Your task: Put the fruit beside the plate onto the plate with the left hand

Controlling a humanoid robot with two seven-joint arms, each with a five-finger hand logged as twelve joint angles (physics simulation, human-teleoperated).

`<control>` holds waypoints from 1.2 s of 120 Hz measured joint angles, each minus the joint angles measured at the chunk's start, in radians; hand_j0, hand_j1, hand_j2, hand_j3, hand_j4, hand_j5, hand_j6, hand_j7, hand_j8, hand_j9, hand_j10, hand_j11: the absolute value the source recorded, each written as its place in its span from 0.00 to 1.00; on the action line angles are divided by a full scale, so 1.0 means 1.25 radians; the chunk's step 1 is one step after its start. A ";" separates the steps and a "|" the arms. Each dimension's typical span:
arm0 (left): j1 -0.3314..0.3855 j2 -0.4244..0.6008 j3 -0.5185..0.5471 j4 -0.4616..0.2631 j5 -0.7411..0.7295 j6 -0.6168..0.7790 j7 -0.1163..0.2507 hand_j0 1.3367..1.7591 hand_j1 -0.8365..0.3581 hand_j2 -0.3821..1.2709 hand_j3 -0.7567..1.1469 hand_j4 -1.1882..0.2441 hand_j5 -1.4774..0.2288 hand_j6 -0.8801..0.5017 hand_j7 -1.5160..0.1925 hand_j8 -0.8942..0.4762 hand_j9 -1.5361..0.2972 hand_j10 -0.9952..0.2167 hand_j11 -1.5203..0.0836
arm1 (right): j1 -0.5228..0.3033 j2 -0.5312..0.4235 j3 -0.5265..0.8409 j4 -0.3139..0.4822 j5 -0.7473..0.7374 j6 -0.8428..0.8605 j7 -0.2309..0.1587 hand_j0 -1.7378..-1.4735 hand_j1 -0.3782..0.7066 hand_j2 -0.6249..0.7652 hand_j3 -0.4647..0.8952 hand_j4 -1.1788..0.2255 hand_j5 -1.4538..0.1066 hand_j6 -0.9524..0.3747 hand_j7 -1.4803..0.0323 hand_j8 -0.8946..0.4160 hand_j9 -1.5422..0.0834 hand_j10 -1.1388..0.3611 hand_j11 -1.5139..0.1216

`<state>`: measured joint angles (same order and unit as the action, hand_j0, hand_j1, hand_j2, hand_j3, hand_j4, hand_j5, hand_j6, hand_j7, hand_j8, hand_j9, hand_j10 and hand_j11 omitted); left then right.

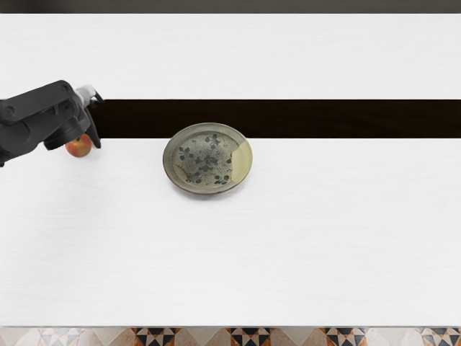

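- Left hand (70,124) shows at the picture's left edge, dark, at the end of its arm (21,126), which comes in from that edge and slants slightly upward to the right.
- It sits over the fruit (78,147) and covers its upper part. Whether it is closed on the fruit or only rests above it cannot be told from this view.
- Only the lower part of the fruit peeks out beneath the hand's lower right side. It is red-orange with a paler patch.
- It lies on the white table (288,245), close to the table's far edge and well to the left of the plate (245,155).
- Whether it touches the table or is raised off it cannot be told.
- Between fruit and plate is bare white tabletop, with nothing in the way.
- Round and olive-toned, the plate has dark speckled marks across its middle. It sits left of the table's centre, and its far rim reaches the table's far edge.
- Behind the table runs a dark gap (324,119), and beyond that lies a second white surface (252,58).
- Patterned floor (245,336) shows along the bottom edge.
- What shows of the fruit looks round, so no long axis can be made out. With its top hidden by the hand, which way it points cannot be told.
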<state>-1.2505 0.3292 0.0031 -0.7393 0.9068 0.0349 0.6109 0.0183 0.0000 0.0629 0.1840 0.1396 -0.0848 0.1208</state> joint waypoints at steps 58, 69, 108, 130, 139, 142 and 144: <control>0.027 -0.039 0.043 0.060 -0.007 0.008 0.000 0.76 0.75 0.26 0.40 0.66 0.68 0.46 0.70 0.47 0.66 0.62 0.75 | 0.004 0.000 0.000 0.000 0.000 0.000 -0.001 0.30 0.07 0.44 0.34 0.81 0.90 0.69 0.95 0.66 0.92 0.74 0.90; 0.030 -0.037 0.044 0.058 -0.007 0.008 0.000 0.76 0.75 0.26 0.40 0.65 0.68 0.46 0.70 0.47 0.66 0.62 0.75 | 0.005 0.000 0.000 0.000 0.000 0.000 -0.001 0.30 0.07 0.44 0.34 0.81 0.90 0.69 0.95 0.66 0.92 0.74 0.90; 0.042 -0.005 0.044 0.052 -0.005 0.008 0.000 0.76 0.74 0.26 0.40 0.65 0.68 0.45 0.70 0.47 0.66 0.61 0.75 | 0.005 0.000 -0.001 0.001 0.000 0.000 0.000 0.30 0.07 0.44 0.34 0.81 0.90 0.69 0.95 0.66 0.92 0.74 0.90; 0.049 -0.004 0.044 0.049 -0.004 0.008 0.000 0.76 0.74 0.26 0.40 0.65 0.67 0.45 0.70 0.47 0.66 0.61 0.74 | 0.005 0.000 -0.001 0.001 0.000 0.000 -0.001 0.30 0.07 0.44 0.34 0.81 0.90 0.69 0.95 0.66 0.92 0.74 0.90; 0.050 -0.004 0.044 0.048 -0.003 0.008 0.000 0.76 0.72 0.27 0.40 0.64 0.66 0.44 0.68 0.45 0.65 0.60 0.73 | 0.005 0.000 -0.001 0.001 0.000 0.000 -0.001 0.30 0.07 0.44 0.34 0.81 0.90 0.69 0.95 0.66 0.92 0.74 0.90; 0.051 -0.004 0.044 0.048 -0.003 0.008 0.000 0.76 0.72 0.27 0.40 0.63 0.66 0.43 0.68 0.45 0.64 0.59 0.72 | 0.005 0.000 -0.001 0.001 0.000 0.000 -0.001 0.30 0.07 0.44 0.34 0.81 0.90 0.69 0.95 0.66 0.92 0.74 0.90; 0.051 -0.004 0.044 0.048 -0.002 0.008 0.000 0.76 0.71 0.27 0.40 0.63 0.65 0.43 0.67 0.44 0.64 0.59 0.72 | 0.005 0.000 -0.001 0.001 0.000 0.000 -0.001 0.30 0.07 0.44 0.34 0.81 0.90 0.69 0.95 0.66 0.92 0.74 0.90</control>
<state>-1.1873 0.3237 0.0583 -0.6793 0.9039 0.0445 0.6109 0.0246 0.0000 0.0615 0.1854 0.1396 -0.0845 0.1200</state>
